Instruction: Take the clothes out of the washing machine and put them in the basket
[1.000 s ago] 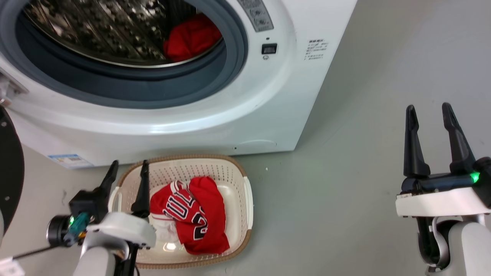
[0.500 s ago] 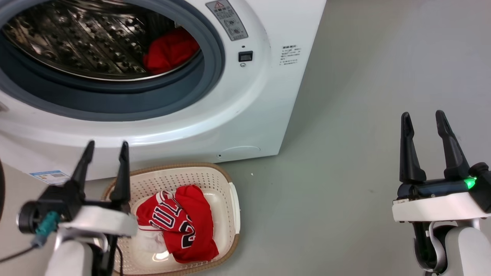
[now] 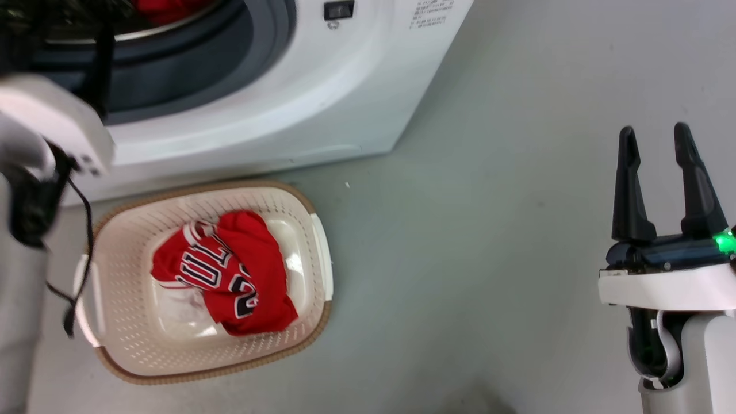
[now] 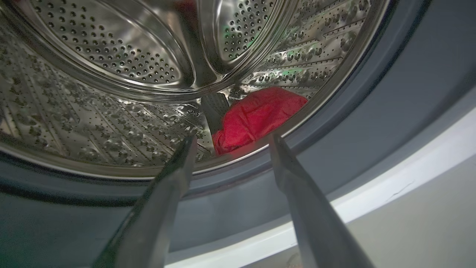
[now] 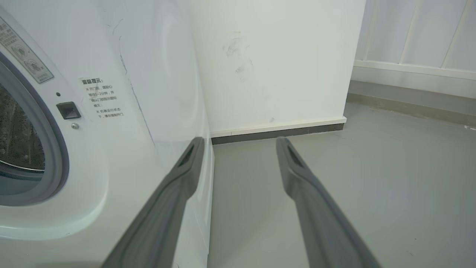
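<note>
- Laundry run about half done, by the look of it: a red basketball jersey (image 3: pixel 221 270) with black-and-white lettering lies crumpled in the cream basket (image 3: pixel 123 230), while a second red garment (image 4: pixel 256 115) is not yet out of the washing machine (image 3: pixel 322 103).
- The basket sits on the grey floor just in front of the machine and holds only the jersey, bunched toward its middle. Bare plastic shows around it.
- The perforated steel drum (image 4: pixel 93 111) holds the one red bundle, low on its floor beside a drum paddle, close behind the grey rubber rim.
- The left gripper (image 4: pixel 232 137) points into the opening, fingers spread wide and holding nothing, with the garment framed between its tips.
- The right gripper (image 3: pixel 654 127) hangs over the floor well to the right of the basket, likewise spread and empty.
- What is left, judging from this: reach in, seize the bundle and carry it to the basket.
</note>
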Robot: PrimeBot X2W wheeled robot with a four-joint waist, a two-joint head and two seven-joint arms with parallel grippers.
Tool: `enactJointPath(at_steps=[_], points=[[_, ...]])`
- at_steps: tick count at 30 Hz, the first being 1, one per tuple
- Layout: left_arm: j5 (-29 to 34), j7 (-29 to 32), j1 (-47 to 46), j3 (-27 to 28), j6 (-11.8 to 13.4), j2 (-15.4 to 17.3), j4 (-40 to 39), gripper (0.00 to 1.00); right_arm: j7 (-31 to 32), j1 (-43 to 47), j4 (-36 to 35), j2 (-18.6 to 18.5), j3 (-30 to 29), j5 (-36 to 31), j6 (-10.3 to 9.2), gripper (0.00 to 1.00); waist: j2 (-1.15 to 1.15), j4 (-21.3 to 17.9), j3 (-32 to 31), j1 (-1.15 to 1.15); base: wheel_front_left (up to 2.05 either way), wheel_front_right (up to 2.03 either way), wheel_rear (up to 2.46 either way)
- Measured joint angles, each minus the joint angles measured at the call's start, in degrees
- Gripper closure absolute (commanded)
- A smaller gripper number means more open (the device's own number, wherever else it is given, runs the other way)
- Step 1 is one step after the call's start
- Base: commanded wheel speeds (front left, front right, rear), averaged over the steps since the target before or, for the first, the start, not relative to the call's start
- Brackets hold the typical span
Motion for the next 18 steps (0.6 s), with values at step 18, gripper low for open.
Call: enactJointPath(at_steps=[18], points=[[-10.44, 26.68, -38.60, -10.37, -0.05, 10.42, 14.16, 0.00, 0.00, -2.87, -2.08, -0.04, 4.48, 6.45, -0.01, 0.00, 0.00, -8.77, 16.28, 0.00, 0.00, 0.00, 0.00]])
